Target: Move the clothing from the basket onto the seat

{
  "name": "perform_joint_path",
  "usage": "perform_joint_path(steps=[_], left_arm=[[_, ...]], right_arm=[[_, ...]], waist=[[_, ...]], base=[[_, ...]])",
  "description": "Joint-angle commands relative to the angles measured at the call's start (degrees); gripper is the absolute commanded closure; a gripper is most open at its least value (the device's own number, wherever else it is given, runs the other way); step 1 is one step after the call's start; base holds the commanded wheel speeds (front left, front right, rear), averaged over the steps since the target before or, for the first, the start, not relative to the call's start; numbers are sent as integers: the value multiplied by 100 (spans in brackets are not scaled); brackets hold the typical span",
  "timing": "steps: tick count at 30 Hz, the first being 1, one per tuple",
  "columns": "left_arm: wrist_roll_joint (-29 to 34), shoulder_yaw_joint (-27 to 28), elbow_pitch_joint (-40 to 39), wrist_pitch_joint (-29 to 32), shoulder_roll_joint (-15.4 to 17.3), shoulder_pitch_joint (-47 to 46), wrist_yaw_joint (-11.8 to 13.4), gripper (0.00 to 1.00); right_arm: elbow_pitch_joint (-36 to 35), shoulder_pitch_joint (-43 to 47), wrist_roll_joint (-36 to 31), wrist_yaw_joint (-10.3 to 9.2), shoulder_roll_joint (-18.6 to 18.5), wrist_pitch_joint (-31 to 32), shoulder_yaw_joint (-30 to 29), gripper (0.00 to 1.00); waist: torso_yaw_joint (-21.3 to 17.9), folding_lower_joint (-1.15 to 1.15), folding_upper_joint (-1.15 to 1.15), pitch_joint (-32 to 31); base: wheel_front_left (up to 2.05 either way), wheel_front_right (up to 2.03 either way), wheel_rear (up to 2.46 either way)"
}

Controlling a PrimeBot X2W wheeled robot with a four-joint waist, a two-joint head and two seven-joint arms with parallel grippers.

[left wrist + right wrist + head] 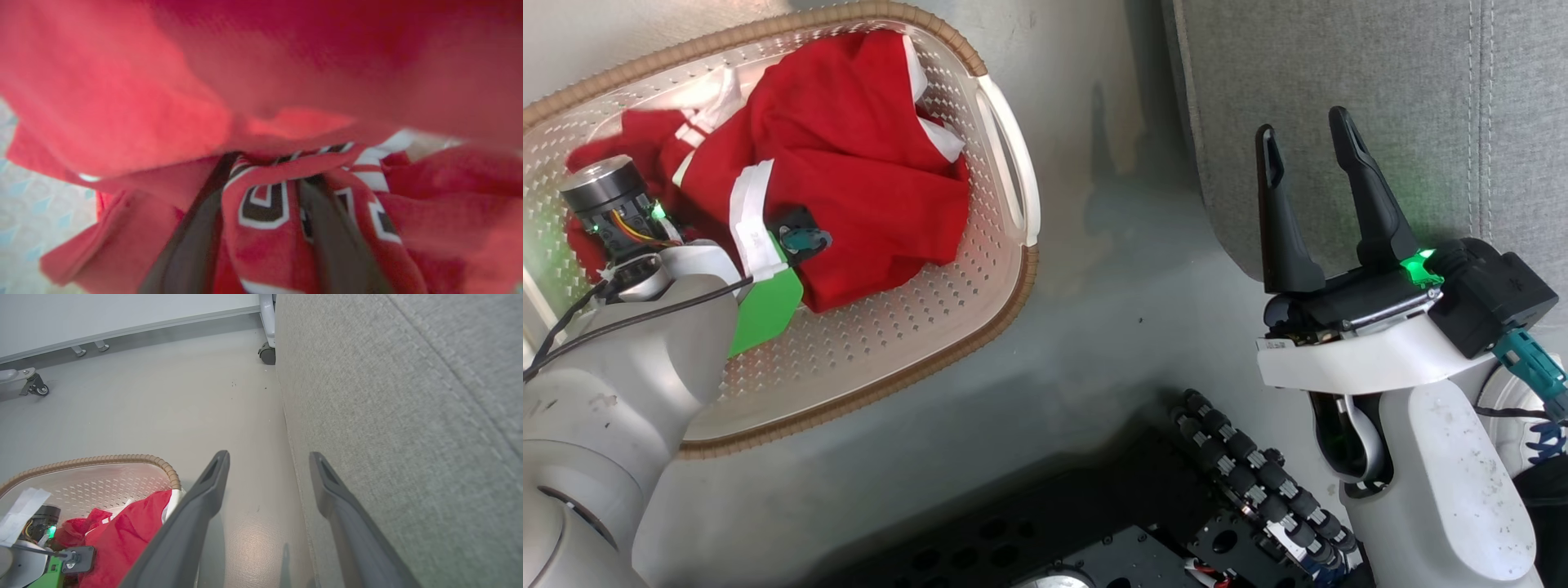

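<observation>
Reaching into the basket (1005,155) with the left gripper (267,171), deep among red clothing (849,163).
Straddling a printed fold with its fingers (192,245), pinch impossible to tell; holding the right gripper (1303,122) spread wide beside the grey seat (1421,98).

The right gripper (1303,122) has two long, tapered matte-black fingers (1372,204), a white moulded wrist shell (1356,363), a green indicator lamp (1419,265) and a teal cable connector (1531,363). The pale grey scuffed left forearm casing (621,367) carries a thin black cable (645,314), a silver-capped black cylindrical module (600,184) and a flat green plate (764,310).
</observation>
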Motion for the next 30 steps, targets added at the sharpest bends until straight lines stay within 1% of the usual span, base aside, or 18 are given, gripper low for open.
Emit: perform_joint_path(steps=[1,7,10,14,21,23,27,30], left_arm=[[-76,-44,71,41,85,155,6,100],[-380,-48,54,-9,166,172,-3,100],[-508,-51,22,-48,73,304,-3,100],[-532,-47,-27,-144,-51,464,-2,100],[-820,-48,-48,-485,-196,702,6,100],[-969,40,-38,-622,-248,724,10,100],[-1369,392,-22,-1066,-399,930,181,100],[-1586,554,-12,-1377,-536,1094,293,100]], right_arm=[[-3,15,54,0,0,-18,-10,0],[8,-189,102,0,2,-18,2,0],[67,-189,97,0,-2,-18,-83,0],[104,-206,-26,0,-4,-18,-42,0],[133,-176,-262,0,-6,-18,-108,0],[150,-124,-323,0,-6,-18,-132,0],[172,10,-527,0,-8,-18,-145,0],[211,109,-637,0,-7,-18,-211,0]], waist=[[-16,1,0,-15],[-106,1,0,-141],[-62,1,0,-346],[41,1,0,-738],[280,1,0,-1484],[364,1,0,-1713],[550,1,0,-2214],[729,1,0,-2623]], base=[[0,0,0],[0,0,0],[0,0,0],[0,0,0],[0,0,0],[0,0,0],[0,0,0],[0,0,0]])
